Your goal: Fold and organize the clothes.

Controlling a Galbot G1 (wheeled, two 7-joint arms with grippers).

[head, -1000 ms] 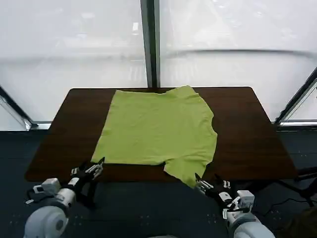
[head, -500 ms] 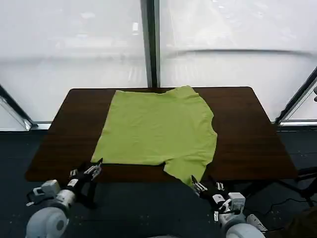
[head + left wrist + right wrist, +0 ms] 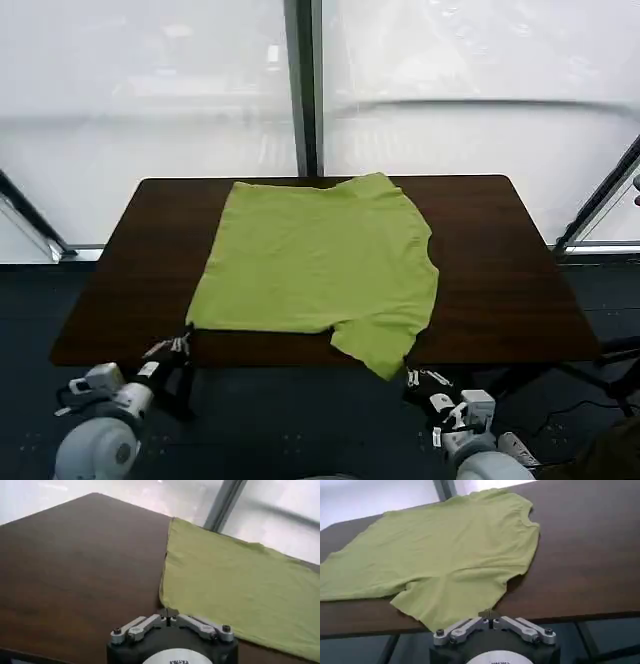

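Change since the earlier frames: both grippers have closed on the shirt at the near table edge; the right gripper, which reached just under the hanging sleeve tip, is now closed on the sleeve's edge; the shirt lies as before.

Left gripper (image 3: 180, 345): below the table's near left edge, at the shirt's near left corner, touching the cloth. Fingertips together, clenched on the shirt's corner; the left wrist view shows the tips (image 3: 168, 613) meeting at a point.

Right gripper (image 3: 425, 378): below the near edge, just right of the sleeve's overhang, touching it. Fingers (image 3: 490, 614) pressed together in the right wrist view, holding the sleeve's edge.

Shirt (image 3: 318, 262): lime yellow-green, short-sleeved, spread flat on the middle of the table, slightly left of centre. Far edge close to the table's far edge. One sleeve points toward the robot at the near right and its tip hangs a little over the near edge. Light wrinkles across the cloth; right side curves inward near mid-length.

Table (image 3: 505, 280): dark brown, rectangular, bare wood on both sides of the shirt, wider on the right.

Surroundings: pale window panes behind the table with a dark vertical post (image 3: 302, 85) between them; dark floor below.
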